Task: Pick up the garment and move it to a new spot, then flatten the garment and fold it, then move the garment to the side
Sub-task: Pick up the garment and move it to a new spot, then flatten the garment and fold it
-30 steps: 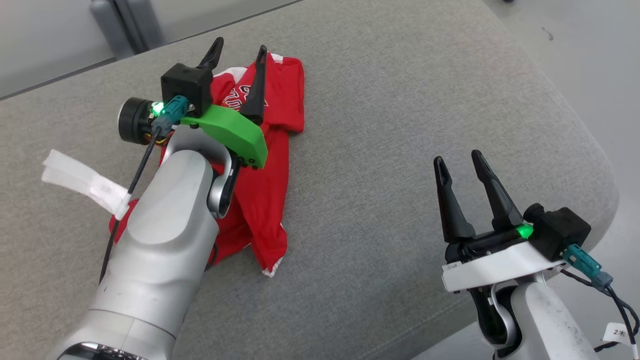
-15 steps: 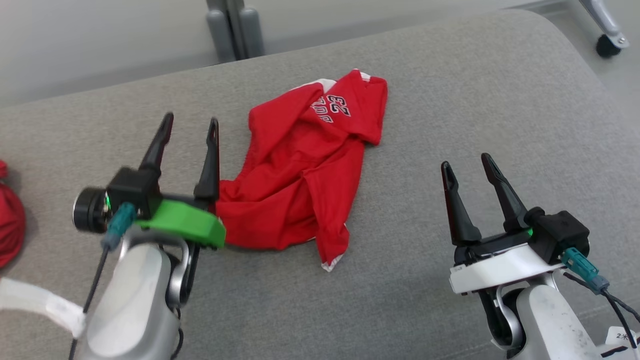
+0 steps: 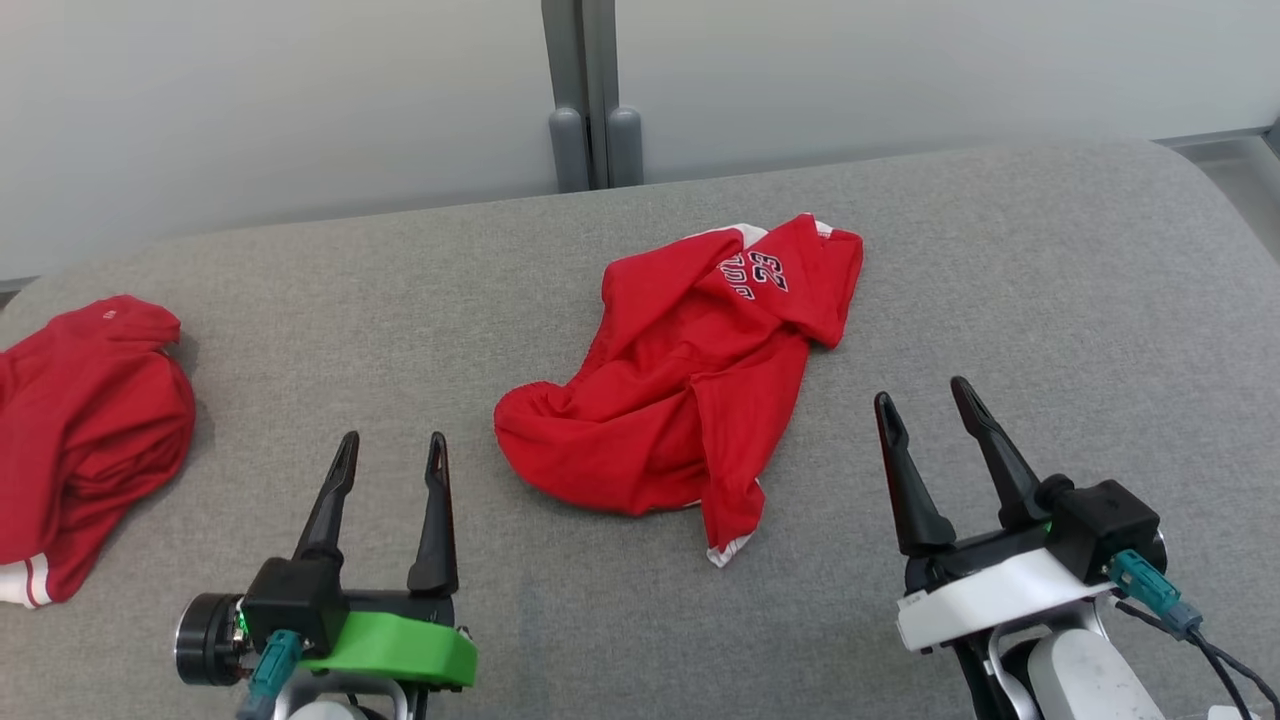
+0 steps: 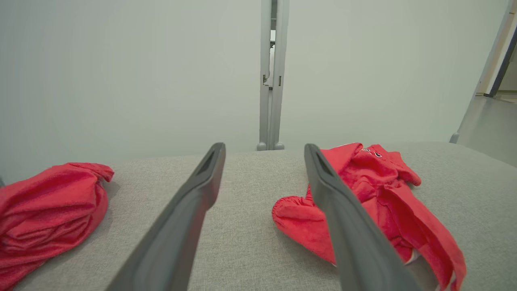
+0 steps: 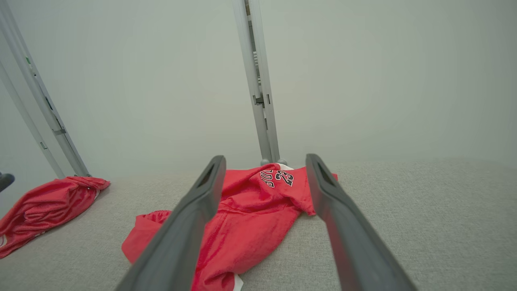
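Observation:
A crumpled red garment [image 3: 690,385] with white trim and a printed number lies in a heap at the middle of the grey padded table [image 3: 1000,280]. It also shows in the left wrist view [image 4: 387,206] and the right wrist view [image 5: 250,210]. My left gripper [image 3: 392,455] stands open near the front edge, left of the garment and apart from it, with nothing between its fingers. My right gripper [image 3: 925,400] is open too, to the garment's right, holding nothing.
A second bunched red garment [image 3: 85,430] lies at the table's left edge, also in the left wrist view [image 4: 48,206] and the right wrist view [image 5: 48,206]. A grey post [image 3: 590,100] and a pale wall stand behind the table. Bare grey surface lies between the two heaps.
My left arm has drawn back from over the garment to the front left, empty and open. The head camera has swung, bringing the second red garment into view. The right gripper stays open.

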Available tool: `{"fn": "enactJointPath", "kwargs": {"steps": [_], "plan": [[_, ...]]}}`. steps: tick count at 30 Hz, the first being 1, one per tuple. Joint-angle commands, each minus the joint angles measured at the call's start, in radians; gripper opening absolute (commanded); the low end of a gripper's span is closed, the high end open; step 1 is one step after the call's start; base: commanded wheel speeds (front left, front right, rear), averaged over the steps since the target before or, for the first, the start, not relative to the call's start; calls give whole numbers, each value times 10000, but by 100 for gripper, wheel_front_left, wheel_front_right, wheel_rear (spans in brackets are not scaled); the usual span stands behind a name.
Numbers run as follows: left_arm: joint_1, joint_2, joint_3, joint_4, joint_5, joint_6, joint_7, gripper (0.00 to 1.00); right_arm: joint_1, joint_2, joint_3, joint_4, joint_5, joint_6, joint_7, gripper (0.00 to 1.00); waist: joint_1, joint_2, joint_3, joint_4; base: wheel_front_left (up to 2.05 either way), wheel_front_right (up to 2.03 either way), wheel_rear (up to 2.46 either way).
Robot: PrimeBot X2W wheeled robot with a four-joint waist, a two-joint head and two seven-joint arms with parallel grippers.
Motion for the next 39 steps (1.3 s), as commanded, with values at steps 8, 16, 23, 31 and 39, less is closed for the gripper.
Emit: {"fn": "enactJointPath", "kwargs": {"steps": [8, 16, 23, 31, 39], "plan": [[838, -405, 820, -709, 414, -182, -1, 100, 230, -31, 177, 111, 154, -10, -31, 100, 0, 0, -206, -62, 0, 0, 0], [1074, -493, 908, -719, 679, -452, -1, 100, 201, -30, 159, 163, 270, -10, -31, 100, 0, 0, -202, -82, 0, 0, 0], [974, -508, 901, -794, 547, -370, -1, 100, 249, -30, 258, 207, 357, -10, -31, 100, 0, 0, -153, -26, 0, 0, 0], [553, -505, 511, -753, 461, -339, -2, 100, -401, -42, 1631, 1184, 168, -12, -31, 100, 0, 0, 328, 340, 0, 0, 0], [93, -504, 105, -688, 323, -235, -2, 100, -1180, -54, 1885, 3115, -440, -13, -31, 100, 0, 0, 852, 1250, 0, 0, 0]]}}
